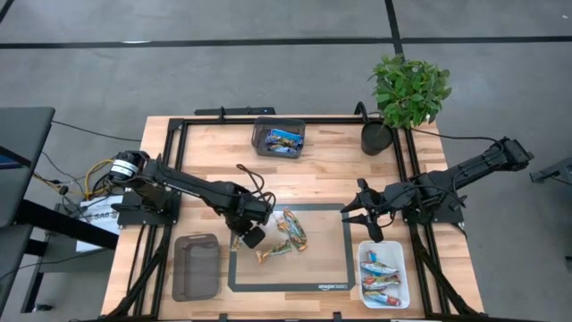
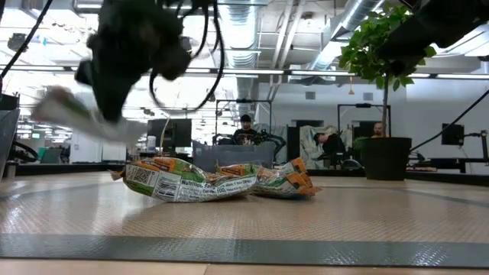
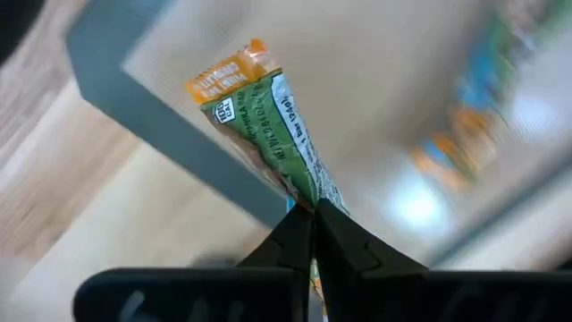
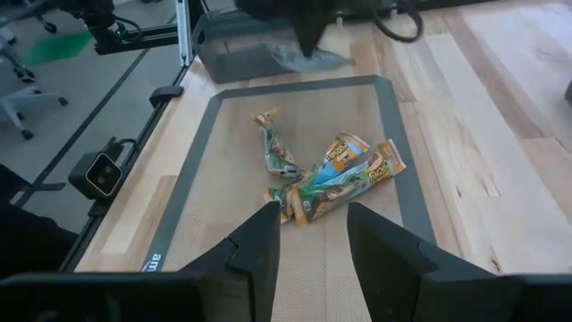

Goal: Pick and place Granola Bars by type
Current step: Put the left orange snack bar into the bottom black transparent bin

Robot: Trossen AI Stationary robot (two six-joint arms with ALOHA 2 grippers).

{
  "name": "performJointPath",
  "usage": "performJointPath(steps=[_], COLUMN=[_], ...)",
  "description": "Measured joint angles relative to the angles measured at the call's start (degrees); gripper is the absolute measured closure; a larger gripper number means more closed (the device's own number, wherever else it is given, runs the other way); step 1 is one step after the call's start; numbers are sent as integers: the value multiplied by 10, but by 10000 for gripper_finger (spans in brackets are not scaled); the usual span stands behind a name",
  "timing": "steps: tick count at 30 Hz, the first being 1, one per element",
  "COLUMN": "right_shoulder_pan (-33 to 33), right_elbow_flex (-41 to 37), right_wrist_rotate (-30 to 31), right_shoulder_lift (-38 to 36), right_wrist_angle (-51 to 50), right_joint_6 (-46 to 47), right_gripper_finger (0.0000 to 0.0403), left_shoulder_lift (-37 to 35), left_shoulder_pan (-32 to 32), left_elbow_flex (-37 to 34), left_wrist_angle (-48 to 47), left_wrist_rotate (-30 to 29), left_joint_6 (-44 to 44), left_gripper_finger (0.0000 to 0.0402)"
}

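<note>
My left gripper [image 1: 246, 235] hangs above the mat's left edge, between the grey bin [image 1: 197, 266] and the loose bars, shut on a green-and-orange granola bar [image 3: 259, 107]. In the low view, gripper [image 2: 114, 84] and bar [image 2: 76, 114] are blurred and well above the table. Several more green-orange bars lie flat on the mat [image 1: 290, 228], [image 1: 273, 253], [image 4: 332, 174], [image 2: 191, 179]. My right gripper [image 1: 360, 219] hovers open over the mat's right edge, its fingers [image 4: 268, 241] apart and touching nothing. My left gripper pinches the green-and-orange bar by one end of its wrapper [image 3: 315, 199] between the two shut fingers. The bar sticks out past the fingertips, its orange crimped end [image 3: 228, 76] farthest away. It is lifted clear of the table.
A dark bin at the far edge holds blue bars [image 1: 279, 139]. A white tray [image 1: 365, 268] at the near right holds blue-and-white bars. The grey-bordered mat [image 1: 344, 268] fills the middle near side. A potted plant [image 1: 407, 94] stands at the far right corner. People sit in the room behind.
</note>
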Motion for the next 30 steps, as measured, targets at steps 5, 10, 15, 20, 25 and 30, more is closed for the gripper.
performJointPath(steps=[5,10,15,20,25,30], right_shoulder_pan=[1,-3,-14,-23,-26,-26], right_elbow_flex=[0,0,5,30,61,75], right_wrist_rotate=[-56,-84,-84,-84,-86,-86], right_shoulder_lift=[0,7,24,50,75,83], right_wrist_angle=[20,24,30,30,30,22], right_joint_6=[-41,-61,-76,-104,-133,-137], right_gripper_finger=[280,280,280,280,280,280], left_shoulder_lift=[0,0,0,0,0,0], left_shoulder_pan=[-19,-49,-114,-171,-194,-200], left_elbow_flex=[109,180,172,144,116,111], left_wrist_angle=[-121,-258,-326,-301,-277,-262], left_wrist_rotate=[35,107,193,199,171,161], left_joint_6=[87,112,83,10,-76,-107], left_gripper_finger=[401,401,401,402,401,398])
